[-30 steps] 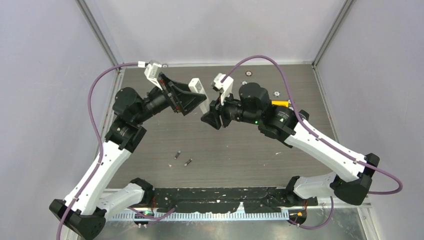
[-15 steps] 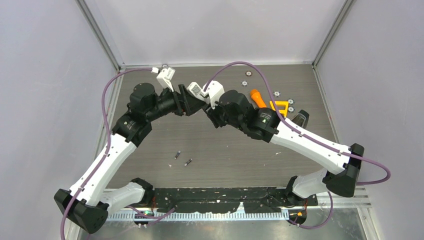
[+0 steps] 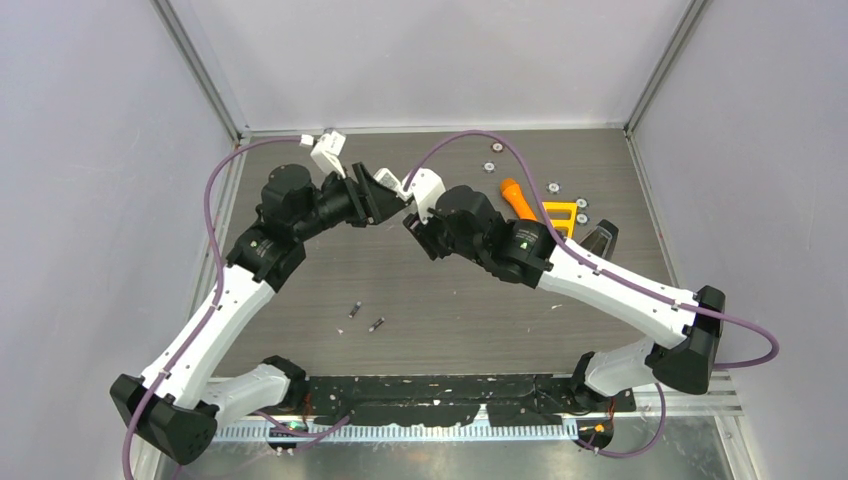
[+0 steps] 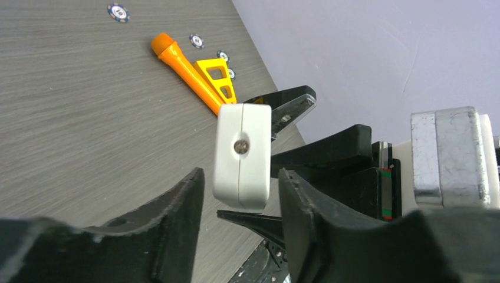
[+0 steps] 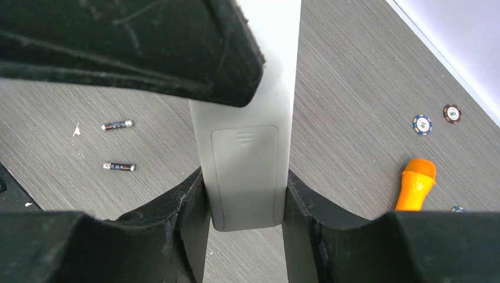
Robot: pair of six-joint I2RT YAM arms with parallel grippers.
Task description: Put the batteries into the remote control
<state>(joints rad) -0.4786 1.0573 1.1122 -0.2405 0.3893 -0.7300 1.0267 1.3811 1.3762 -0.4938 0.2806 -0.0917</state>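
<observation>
The remote control (image 5: 246, 171) is held above the table with its plain white back and battery cover facing the right wrist camera. My right gripper (image 5: 246, 177) is shut on its lower end. In the top view the remote (image 3: 390, 181) shows as a white bit between the two grippers. My left gripper (image 4: 242, 177) straddles the remote's other end (image 4: 243, 153), with a thin gap on each side. From above, the left gripper (image 3: 385, 195) and right gripper (image 3: 408, 215) meet at the back centre. Two batteries (image 3: 354, 310) (image 3: 377, 323) lie loose on the table, also seen as batteries (image 5: 117, 125) (image 5: 119, 167).
An orange microphone (image 3: 517, 198) and a yellow triangular piece (image 3: 561, 215) lie at the back right. Small round discs (image 3: 490, 167) (image 3: 553, 187) are scattered near them. A black object (image 3: 600, 238) sits by the right arm.
The right arm moved left with the remote, uncovering the microphone. The left gripper came round the remote's free end and its jaws narrowed a lot.
</observation>
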